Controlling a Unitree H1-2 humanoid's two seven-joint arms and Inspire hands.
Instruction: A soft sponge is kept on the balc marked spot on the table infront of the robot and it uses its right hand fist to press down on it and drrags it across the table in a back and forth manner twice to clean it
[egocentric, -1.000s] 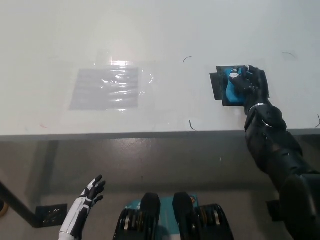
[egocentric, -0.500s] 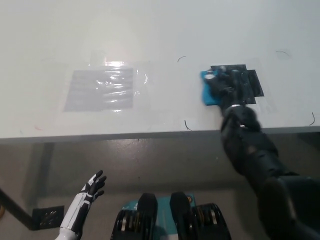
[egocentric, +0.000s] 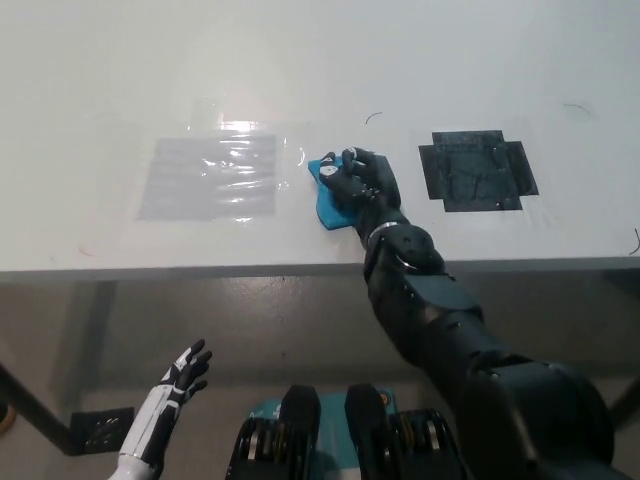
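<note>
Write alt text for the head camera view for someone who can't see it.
The robot's black right hand presses as a fist on a blue sponge on a white table, between a grey taped patch and a black marked spot. Its white left hand hangs open below the table edge.

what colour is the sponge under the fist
Blue; the sponge shows under the right hand in the head view.

Right hand (egocentric: 360, 183) (fisted) presses sponge (egocentric: 327, 200) on table (egocentric: 300, 60).
</note>
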